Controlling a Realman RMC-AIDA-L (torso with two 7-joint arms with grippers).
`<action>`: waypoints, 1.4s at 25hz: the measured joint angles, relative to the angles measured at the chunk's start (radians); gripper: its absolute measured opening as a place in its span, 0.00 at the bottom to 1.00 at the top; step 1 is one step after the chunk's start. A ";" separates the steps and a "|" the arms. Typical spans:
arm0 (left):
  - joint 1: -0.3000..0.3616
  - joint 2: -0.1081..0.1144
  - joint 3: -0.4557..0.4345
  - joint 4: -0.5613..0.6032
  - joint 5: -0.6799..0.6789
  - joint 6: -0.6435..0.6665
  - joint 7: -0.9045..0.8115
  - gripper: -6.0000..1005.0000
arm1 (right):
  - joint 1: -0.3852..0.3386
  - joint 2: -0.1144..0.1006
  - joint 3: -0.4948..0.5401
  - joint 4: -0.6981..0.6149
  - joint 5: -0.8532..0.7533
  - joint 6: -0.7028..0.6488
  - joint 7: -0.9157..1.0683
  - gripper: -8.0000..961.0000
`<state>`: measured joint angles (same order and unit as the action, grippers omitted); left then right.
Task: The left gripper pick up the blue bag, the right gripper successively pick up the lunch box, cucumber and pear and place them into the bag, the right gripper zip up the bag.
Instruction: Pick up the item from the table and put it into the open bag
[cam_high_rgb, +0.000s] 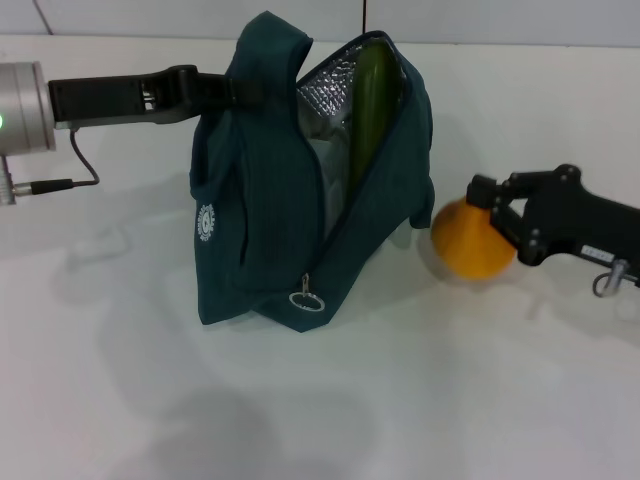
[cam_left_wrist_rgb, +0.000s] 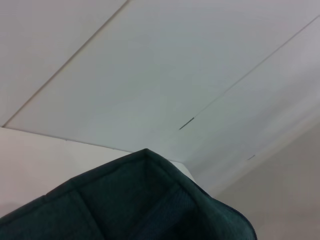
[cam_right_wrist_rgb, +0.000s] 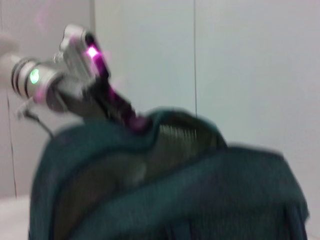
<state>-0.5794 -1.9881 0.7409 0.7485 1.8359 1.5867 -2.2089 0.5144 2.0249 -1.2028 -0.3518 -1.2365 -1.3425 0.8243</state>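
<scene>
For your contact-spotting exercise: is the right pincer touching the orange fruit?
Touching. The head view shows the right pincer closed against the orange fruit, beside the blue bag.

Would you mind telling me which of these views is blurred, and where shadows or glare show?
Right wrist view: smeared, the blue bag soft-edged, magenta glare on the left gripper. Head view: sharp, soft shadows on the table under the bag and the pear. Left wrist view: evenly lit, no glare.

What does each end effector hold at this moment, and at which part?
The left end effector holds the blue bag by its upper edge near the top. The right end effector grips the orange-yellow pear at its side, beside the bag.
</scene>
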 joint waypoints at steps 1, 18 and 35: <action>0.000 0.000 0.000 0.000 0.000 0.001 0.000 0.05 | -0.002 -0.001 0.002 0.001 0.011 -0.016 0.001 0.05; -0.008 -0.029 0.005 -0.004 -0.045 0.055 -0.004 0.05 | 0.098 -0.007 0.003 -0.095 0.274 -0.240 0.006 0.05; -0.020 -0.036 0.005 -0.029 -0.041 0.067 0.002 0.05 | 0.230 0.003 -0.195 -0.088 0.223 0.145 -0.091 0.05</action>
<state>-0.5997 -2.0237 0.7455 0.7194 1.7945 1.6535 -2.2073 0.7444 2.0280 -1.3978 -0.4395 -1.0135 -1.1972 0.7332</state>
